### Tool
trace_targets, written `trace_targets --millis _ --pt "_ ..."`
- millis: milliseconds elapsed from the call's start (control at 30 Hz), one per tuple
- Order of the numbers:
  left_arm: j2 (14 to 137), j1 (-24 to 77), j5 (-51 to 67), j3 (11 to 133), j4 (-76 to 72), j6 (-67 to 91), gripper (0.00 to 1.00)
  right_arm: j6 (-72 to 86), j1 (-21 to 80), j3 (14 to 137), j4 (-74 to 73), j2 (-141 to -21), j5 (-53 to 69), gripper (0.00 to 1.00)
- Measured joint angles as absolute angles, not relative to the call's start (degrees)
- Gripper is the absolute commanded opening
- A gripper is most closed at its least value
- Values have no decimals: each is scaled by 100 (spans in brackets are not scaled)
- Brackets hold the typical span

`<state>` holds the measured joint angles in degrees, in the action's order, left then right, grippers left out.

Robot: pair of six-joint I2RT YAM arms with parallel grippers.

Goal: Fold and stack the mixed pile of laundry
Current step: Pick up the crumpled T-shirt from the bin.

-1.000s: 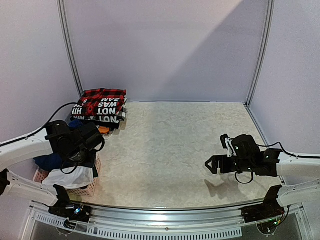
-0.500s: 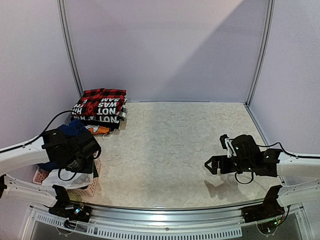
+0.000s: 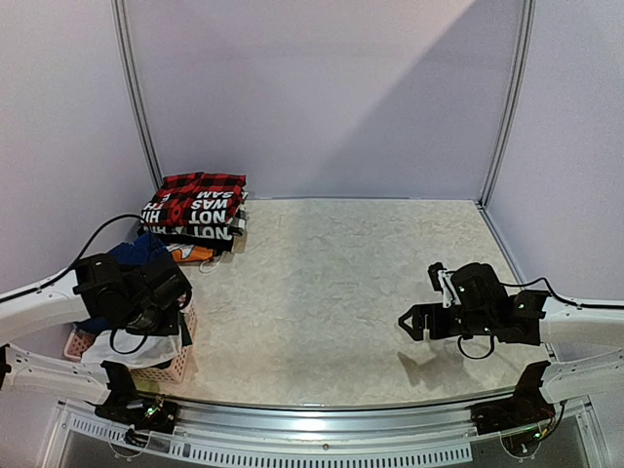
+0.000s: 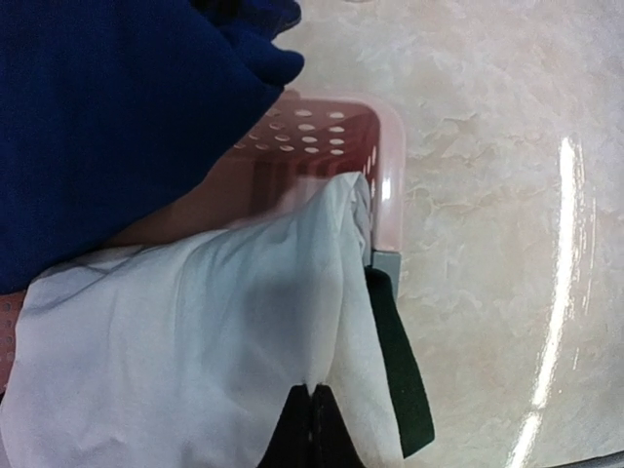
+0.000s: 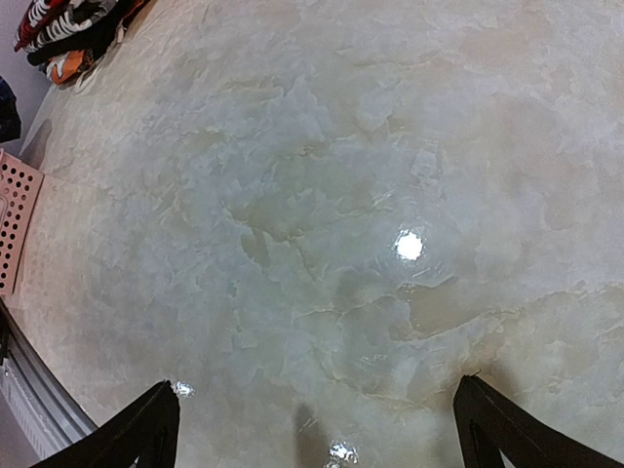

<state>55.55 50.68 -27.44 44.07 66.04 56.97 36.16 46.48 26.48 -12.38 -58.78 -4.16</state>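
At the basket point(image 4: 390, 171), left claw point(image 4: 313, 424) pinches shut on the limp white shirt point(image 4: 175, 331) at its edge.
Right claw point(image 5: 317, 419) gapes empty; the cloth looks light, likely to sag.

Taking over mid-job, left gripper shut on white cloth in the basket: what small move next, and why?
Probably lift the left gripper straight up: its jaws are shut on the white garment, which drapes over the pink basket rim.

A folded red-and-black plaid shirt point(image 3: 203, 183) lies atop a black-printed T-shirt point(image 3: 195, 212), upper left. Lower left, a white garment point(image 4: 195, 341) drapes over the pink basket point(image 4: 336, 136) rim beside crumpled navy cloth point(image 4: 107, 107).
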Motion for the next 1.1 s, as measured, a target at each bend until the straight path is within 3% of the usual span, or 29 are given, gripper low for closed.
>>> trace_targets --millis 433,733,1100 --pt "4626 5068 -3087 4703 6587 5461 0 3616 4650 2648 -1238 -5878 -414 99" --pt "4670 5068 -3212 6484 6504 4510 0 3616 4650 2648 -1238 -5878 -416 99" --pt "5732 5070 -2504 8252 5878 3210 0 3616 4650 2648 -1236 -5878 -416 99"
